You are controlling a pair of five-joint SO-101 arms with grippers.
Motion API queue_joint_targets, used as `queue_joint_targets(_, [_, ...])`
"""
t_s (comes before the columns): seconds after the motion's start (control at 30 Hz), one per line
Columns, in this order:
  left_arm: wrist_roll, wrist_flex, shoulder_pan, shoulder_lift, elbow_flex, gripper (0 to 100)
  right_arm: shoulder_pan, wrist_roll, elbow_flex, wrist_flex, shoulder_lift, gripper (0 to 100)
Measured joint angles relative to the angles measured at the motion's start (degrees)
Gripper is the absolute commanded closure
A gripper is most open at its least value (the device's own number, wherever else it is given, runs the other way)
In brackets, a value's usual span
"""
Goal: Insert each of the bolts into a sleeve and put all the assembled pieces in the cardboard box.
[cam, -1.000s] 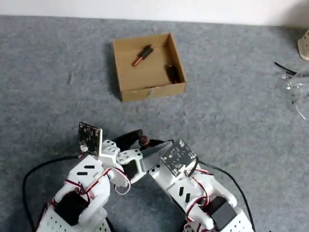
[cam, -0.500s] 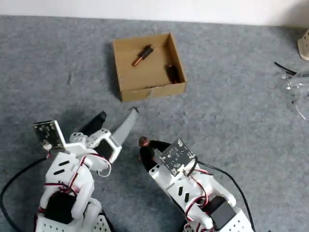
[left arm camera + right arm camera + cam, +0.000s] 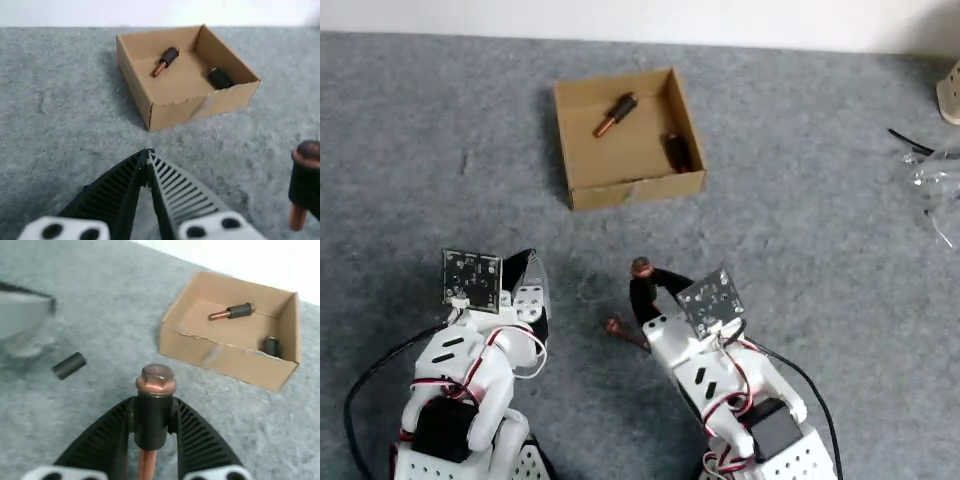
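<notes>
**A:** How is the scene lit?

**B:** Brightly and softly, from above and a little from the right of the high view. The pale strip beyond the grey desk [image 3: 800, 200] is washed out to near white.

**A:** Any shadows or shine?

**B:** Only soft shadows. The cardboard box [image 3: 620, 190] lays a dim band on the desk along its left wall. The left arm [image 3: 470, 365] darkens the desk beside it. The copper bolt [image 3: 155, 379] in the right claw [image 3: 154, 410] has a dull sheen.

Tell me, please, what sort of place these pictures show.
Probably a robotics lab bench: a grey felt-like mat, a left arm and a right arm whose hand grips a sleeved bolt, a cardboard box, and loose wires nearby.
</notes>
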Motion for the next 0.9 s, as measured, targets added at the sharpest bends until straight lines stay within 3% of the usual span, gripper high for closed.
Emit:
queue_joint_targets(0.2, [-0.09, 1.58, -6.42, 0.0, 0.0, 99, 0.97, -0.18, 2.46, -2.46, 0.0, 99.4])
queue_joint_targets(0.53, [-0.44, 0.97, -6.42, 0.0, 1.41, 99, 1.05, -0.09, 2.46, -2.46, 0.0, 99.4])
queue_joint_targets(0.73, [-0.79, -1.85, -6.42, 0.0, 4.13, 99, 1.05, 5.98, 2.29, -2.46, 0.35, 99.4])
queue_joint_targets(0.9, [-2.11, -3.16, -6.51, 0.0, 5.19, 99, 1.32, 6.51, -3.78, -4.75, 9.85, 99.4])
